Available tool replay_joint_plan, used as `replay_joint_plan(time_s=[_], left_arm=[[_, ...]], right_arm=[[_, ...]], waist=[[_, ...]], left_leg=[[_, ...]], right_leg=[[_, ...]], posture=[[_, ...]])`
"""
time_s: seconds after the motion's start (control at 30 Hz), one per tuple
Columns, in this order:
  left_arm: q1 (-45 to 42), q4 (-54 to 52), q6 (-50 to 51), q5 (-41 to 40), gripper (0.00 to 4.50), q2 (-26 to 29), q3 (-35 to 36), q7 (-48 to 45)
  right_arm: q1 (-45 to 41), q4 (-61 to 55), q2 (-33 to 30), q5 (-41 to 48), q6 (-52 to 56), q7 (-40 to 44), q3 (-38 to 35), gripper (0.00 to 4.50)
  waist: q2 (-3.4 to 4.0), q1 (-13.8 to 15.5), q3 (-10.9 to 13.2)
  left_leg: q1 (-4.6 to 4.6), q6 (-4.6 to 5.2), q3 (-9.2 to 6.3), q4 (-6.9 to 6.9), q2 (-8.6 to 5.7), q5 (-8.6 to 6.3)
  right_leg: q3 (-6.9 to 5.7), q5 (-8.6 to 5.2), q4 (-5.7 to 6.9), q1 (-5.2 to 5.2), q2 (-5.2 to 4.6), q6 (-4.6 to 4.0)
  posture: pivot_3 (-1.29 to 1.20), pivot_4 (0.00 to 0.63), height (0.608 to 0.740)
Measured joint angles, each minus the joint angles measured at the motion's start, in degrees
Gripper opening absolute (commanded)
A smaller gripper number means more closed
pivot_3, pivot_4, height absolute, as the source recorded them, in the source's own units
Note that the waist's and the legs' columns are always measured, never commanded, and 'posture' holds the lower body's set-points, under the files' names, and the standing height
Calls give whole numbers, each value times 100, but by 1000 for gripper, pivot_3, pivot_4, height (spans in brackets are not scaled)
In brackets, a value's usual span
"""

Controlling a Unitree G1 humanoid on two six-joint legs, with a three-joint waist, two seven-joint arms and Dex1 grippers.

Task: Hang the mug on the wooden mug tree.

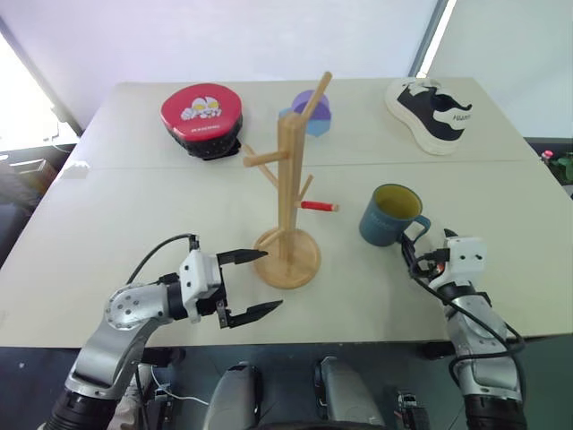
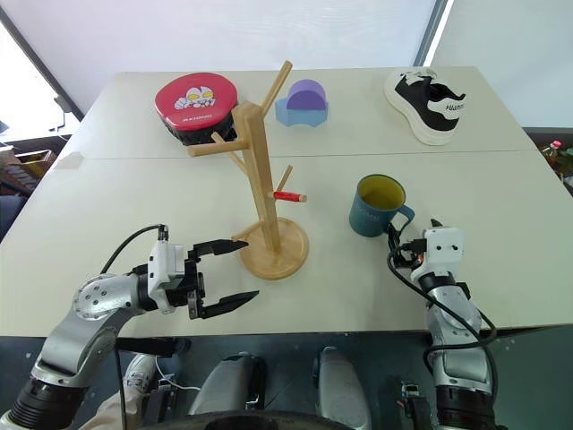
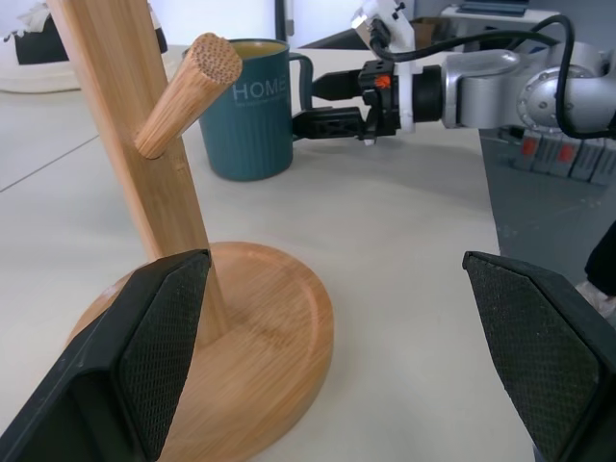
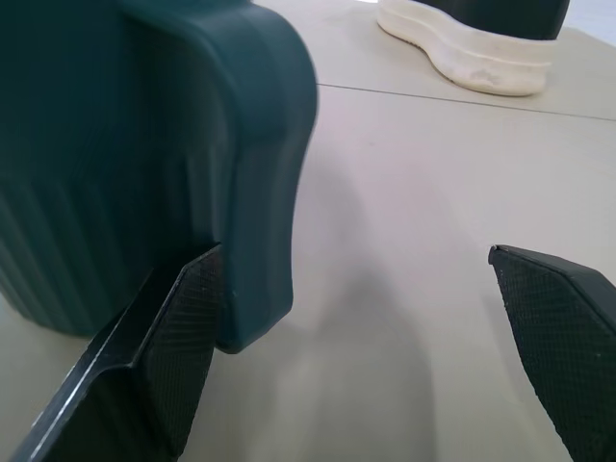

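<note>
The teal-blue mug (image 1: 387, 218) with a yellow-green inside stands upright on the table, right of the wooden mug tree (image 1: 289, 175). The mug's loop handle (image 4: 265, 183) faces my right gripper (image 1: 428, 244). That gripper is open and level. One finger (image 4: 168, 371) sits against the handle on the mug-body side, the other well clear on the far side. My left gripper (image 1: 269, 279) is open beside the tree's round base (image 3: 260, 327), touching nothing. A red-tipped peg (image 1: 320, 206) points toward the mug.
At the back of the table lie a red round case (image 1: 201, 112), a purple and blue object (image 1: 311, 109) behind the tree, and a black-and-white shoe (image 1: 432, 112). The table's front edge (image 1: 358, 330) runs just behind both grippers.
</note>
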Motion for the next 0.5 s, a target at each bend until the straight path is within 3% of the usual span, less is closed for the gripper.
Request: replay_joint_plan(time_s=[0.2,0.23,0.43,0.5], left_arm=[[-5,-10,4,-3,4500,10,-50,100],[3,-17,4,-3,4500,11,-50,118],[115,-88,2,-1,4500,17,-48,238],[127,-86,-5,1,4500,18,-39,277]], right_arm=[[-59,17,2,116,1,199,46,290],[-66,15,7,119,1,212,53,44],[26,-139,-69,274,31,467,70,44],[179,-424,-415,203,30,739,203,44]], waist=[[0,-1,0],[0,-2,0],[0,2,0],[2,4,0]], left_leg=[[1,0,0,0,0,0],[0,0,0,1,0,0],[0,0,0,2,0,0],[0,0,1,3,0,0]], right_leg=[[1,1,2,0,1,2],[1,2,2,0,1,3],[1,1,4,0,0,2],[2,1,4,0,-1,2]], posture=[[0,150,735],[0,150,735],[0,150,735],[0,150,735]])
